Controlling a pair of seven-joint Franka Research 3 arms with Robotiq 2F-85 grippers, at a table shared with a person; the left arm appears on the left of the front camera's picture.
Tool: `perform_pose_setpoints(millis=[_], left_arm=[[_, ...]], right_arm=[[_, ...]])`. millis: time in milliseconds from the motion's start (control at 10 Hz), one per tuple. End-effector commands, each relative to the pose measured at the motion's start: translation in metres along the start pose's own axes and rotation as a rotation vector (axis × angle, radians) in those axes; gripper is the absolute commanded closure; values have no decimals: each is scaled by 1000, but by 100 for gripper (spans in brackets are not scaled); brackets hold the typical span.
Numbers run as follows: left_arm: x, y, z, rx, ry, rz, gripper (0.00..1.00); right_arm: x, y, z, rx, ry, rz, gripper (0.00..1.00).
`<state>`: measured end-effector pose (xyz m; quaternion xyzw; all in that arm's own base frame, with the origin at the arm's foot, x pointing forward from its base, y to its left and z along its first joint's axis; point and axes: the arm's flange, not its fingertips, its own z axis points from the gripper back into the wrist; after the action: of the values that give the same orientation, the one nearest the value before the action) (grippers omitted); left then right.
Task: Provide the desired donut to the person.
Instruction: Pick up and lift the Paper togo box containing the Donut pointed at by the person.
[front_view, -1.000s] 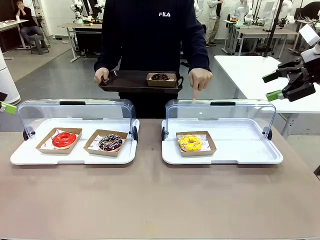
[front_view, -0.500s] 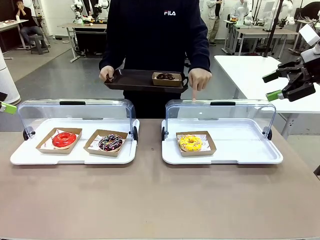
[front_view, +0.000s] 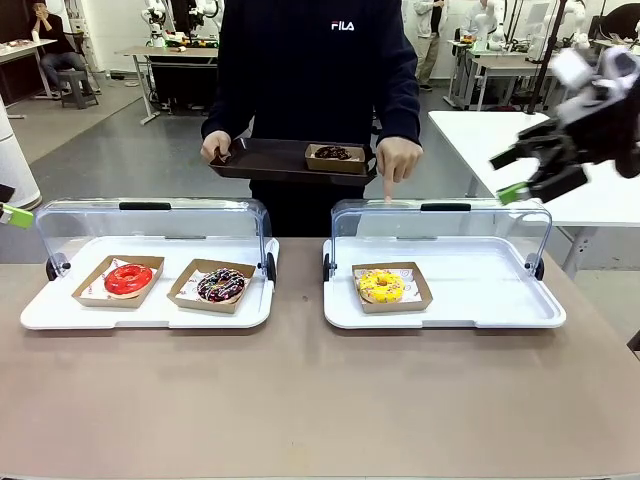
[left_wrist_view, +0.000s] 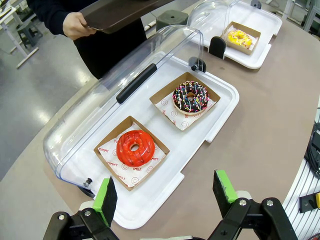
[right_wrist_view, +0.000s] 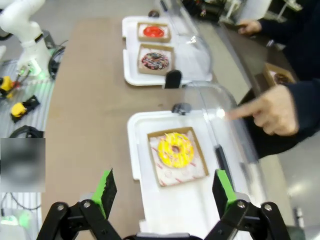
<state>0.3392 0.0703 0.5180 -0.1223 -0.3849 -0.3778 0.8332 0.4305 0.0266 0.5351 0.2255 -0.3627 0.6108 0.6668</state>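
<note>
Since the person's hand (front_view: 398, 160) points at the yellow donut (front_view: 381, 286), the right gripper (front_view: 503, 176) hovers nearby, open and empty; left gripper (left_wrist_view: 165, 192) open, empty too.

a brown desk (front_view: 300, 400) fills the foreground. beyond it lies a smooth grey floor (front_view: 110, 150) with pale patches of reflected light. a white table (front_view: 490, 140) stands at the right, near the desk. farther back are more work tables (front_view: 165, 52), and at the far left a seated person (front_view: 48, 45) beside a stool (front_view: 78, 90).
</note>
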Motion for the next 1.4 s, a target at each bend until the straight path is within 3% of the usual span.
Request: perform_pose_setpoints(millis=[0,300,500,700,1000,1300], left_arm=[[-1,1,0,-6,-8,-2,0],[-1,1,0,-6,-8,-2,0],[-1,1,0,-6,-8,-2,0],[-1,1,0,-6,-8,-2,0],[-1,1,0,-6,-8,-2,0],[-1,1,0,-6,-8,-2,0]], right_arm=[[32,-7,-56,57,136,-75,0],[20,-13,-144,103,288,-161,0],[-5,-2,-172,103,392,-164,0],[-27,9,-197,204,480,-116,0],[-46,17,-210,159,523,-43,0],[-73,-2,-219,173,526,40,0]])
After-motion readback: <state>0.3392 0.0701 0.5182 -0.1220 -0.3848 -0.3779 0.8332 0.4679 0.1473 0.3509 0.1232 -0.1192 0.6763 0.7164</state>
